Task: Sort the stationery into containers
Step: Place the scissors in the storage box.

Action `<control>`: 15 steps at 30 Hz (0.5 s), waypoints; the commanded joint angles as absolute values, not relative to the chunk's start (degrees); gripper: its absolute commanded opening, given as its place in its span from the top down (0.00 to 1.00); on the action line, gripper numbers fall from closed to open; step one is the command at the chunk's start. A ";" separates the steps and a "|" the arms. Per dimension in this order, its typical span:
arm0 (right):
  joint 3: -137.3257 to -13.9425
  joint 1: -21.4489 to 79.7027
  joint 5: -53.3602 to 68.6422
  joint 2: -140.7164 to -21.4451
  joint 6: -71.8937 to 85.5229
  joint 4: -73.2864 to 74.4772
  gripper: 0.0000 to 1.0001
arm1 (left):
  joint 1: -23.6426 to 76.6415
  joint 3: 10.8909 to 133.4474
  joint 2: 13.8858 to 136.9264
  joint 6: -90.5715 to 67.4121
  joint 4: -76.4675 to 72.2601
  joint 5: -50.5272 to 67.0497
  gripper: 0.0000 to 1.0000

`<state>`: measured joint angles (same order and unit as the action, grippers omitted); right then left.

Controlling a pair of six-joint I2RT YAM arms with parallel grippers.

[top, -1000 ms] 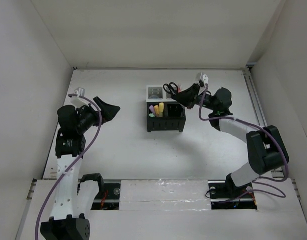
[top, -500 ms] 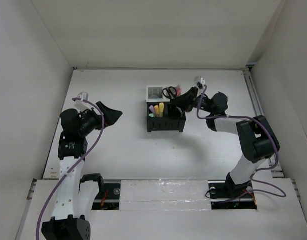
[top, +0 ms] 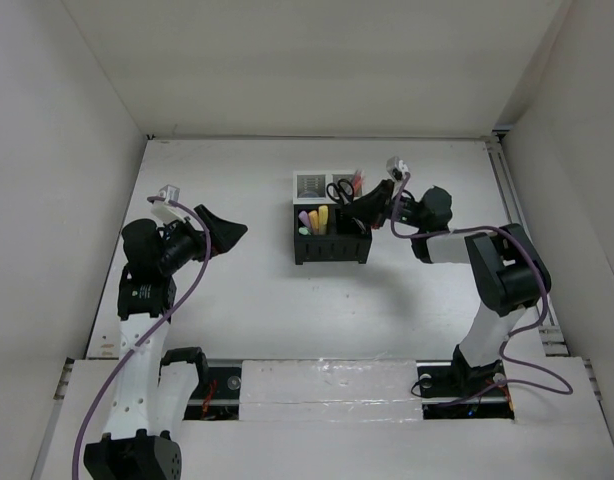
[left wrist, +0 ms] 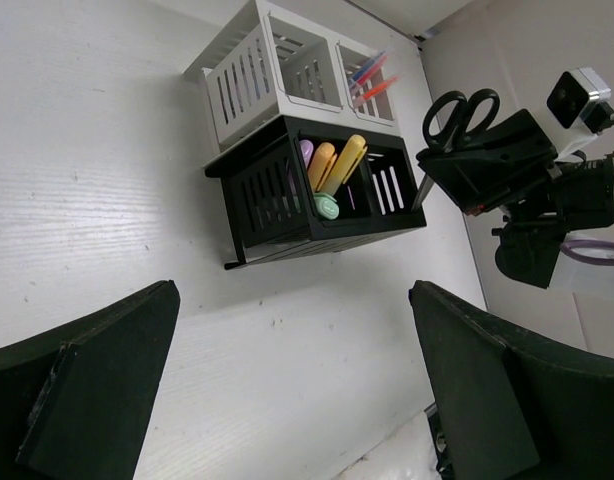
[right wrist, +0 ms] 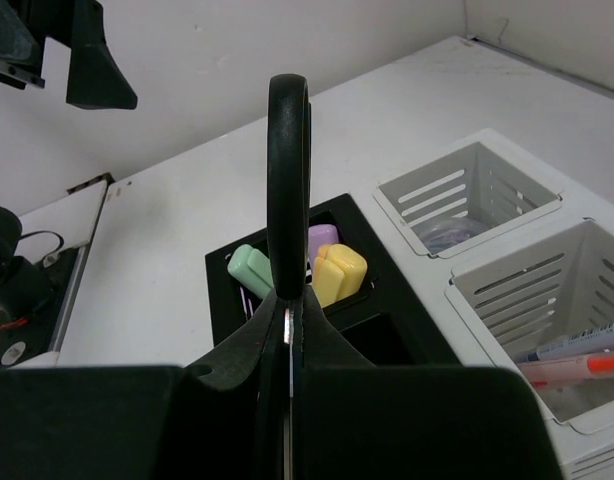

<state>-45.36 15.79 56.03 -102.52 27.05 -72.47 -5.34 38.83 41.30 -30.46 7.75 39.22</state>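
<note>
**A:** Centre of table point(top: 237, 300), containers?
**B:** Two white bins point(top: 299, 185) at back, two black bins point(top: 332, 251) in front, touching.
**A:** Contents?
**B:** Purple, orange and yellow markers point(top: 315, 219), left black bin. Red pens point(top: 357, 180), right white bin.
**A:** Arms?
**B:** Right gripper point(top: 357, 207) clamped on black-handled scissors point(top: 339, 189) above the right-hand bins. Left gripper point(top: 225, 226) well apart, left of the cluster.

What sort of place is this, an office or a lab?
Likely a robot test cell: white table boxed in by plain panels, left arm and right arm bolted at its near edge, staged desk-organizer bins.
</note>
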 commanded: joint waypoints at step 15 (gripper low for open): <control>-46.76 14.85 58.01 -104.32 30.59 -94.83 1.00 | -5.45 38.06 40.52 -29.88 4.66 41.22 0.00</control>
